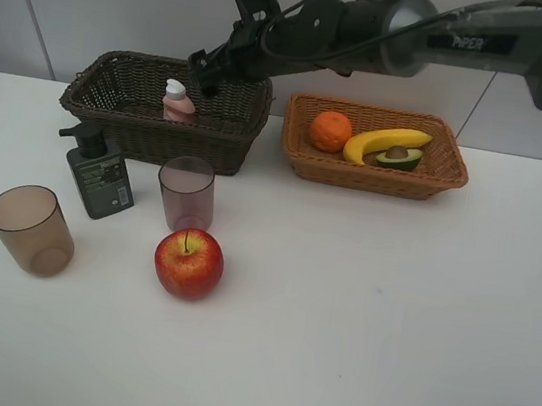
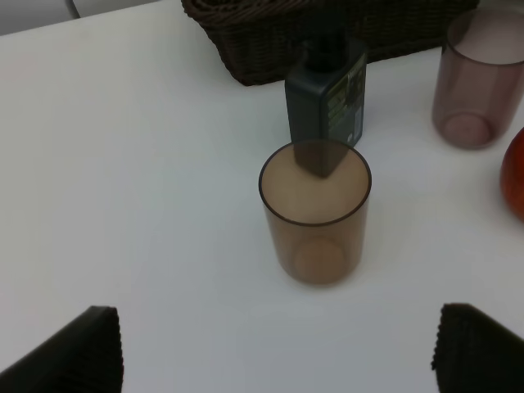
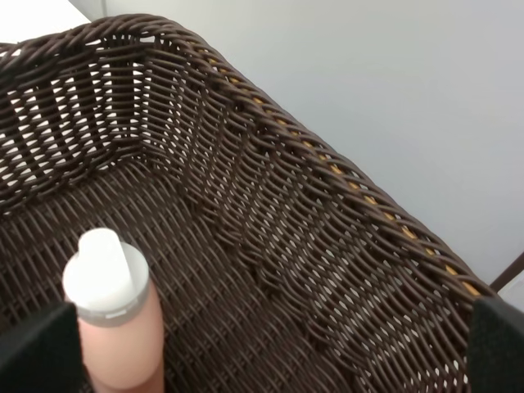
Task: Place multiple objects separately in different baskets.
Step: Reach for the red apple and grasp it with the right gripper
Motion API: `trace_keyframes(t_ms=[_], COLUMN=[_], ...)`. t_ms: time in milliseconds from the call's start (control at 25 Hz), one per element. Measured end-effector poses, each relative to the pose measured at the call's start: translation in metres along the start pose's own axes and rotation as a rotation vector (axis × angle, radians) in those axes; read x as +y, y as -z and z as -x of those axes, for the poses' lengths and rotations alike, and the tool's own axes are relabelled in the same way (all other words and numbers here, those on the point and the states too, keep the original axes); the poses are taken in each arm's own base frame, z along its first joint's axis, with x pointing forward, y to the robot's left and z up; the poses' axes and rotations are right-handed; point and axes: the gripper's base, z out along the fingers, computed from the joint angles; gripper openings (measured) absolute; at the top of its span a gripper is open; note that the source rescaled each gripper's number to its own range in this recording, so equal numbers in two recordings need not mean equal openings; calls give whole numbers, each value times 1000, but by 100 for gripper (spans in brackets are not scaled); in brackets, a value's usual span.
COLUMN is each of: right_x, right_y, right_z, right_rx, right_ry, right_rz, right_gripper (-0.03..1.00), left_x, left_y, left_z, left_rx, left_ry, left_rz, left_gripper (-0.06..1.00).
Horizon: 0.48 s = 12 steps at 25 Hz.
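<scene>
The step in hand seems to be the setting down of the small pink bottle with a white cap (image 1: 177, 101). It stands upright inside the deep dark brown wicker basket (image 1: 95, 87) in the upper left of the high view. The right gripper (image 1: 206, 71), reaching across from the right, hangs just above and beside it with its fingers (image 3: 37, 348) spread wide, grasping nothing. The left gripper (image 2: 278, 352) is spread and empty too, and it looks down on one translucent brownish cup (image 1: 30, 229) at the lower left. The next move, I judge, calls for lifting the right arm out of the basket without tipping the bottle, then choosing another thing from the white table (image 1: 384, 330). Counted, there are two baskets; the second is a shallow light orange-tan one (image 1: 426, 179) at the upper right of centre. It holds one orange (image 1: 331, 131), one yellow banana (image 1: 385, 143) and one halved avocado (image 1: 399, 157). On the table, left of centre, stand two cups, the other cup (image 1: 186, 193) being nearer the middle, one dark green pump bottle (image 1: 100, 177) and one red apple (image 1: 188, 263).
</scene>
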Motion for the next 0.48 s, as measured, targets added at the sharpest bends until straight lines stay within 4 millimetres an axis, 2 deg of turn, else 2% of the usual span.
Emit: trace_keyframes(t_ms=[480], right_x=[0], right_y=[0], right_z=[0], right_rx=[2], right_ry=[0], right_rz=[1], right_gripper=[100], left_x=[0], left_y=[0], left_z=[0], left_rx=[0], left_ry=[0], left_rz=[0], left_gripper=[100])
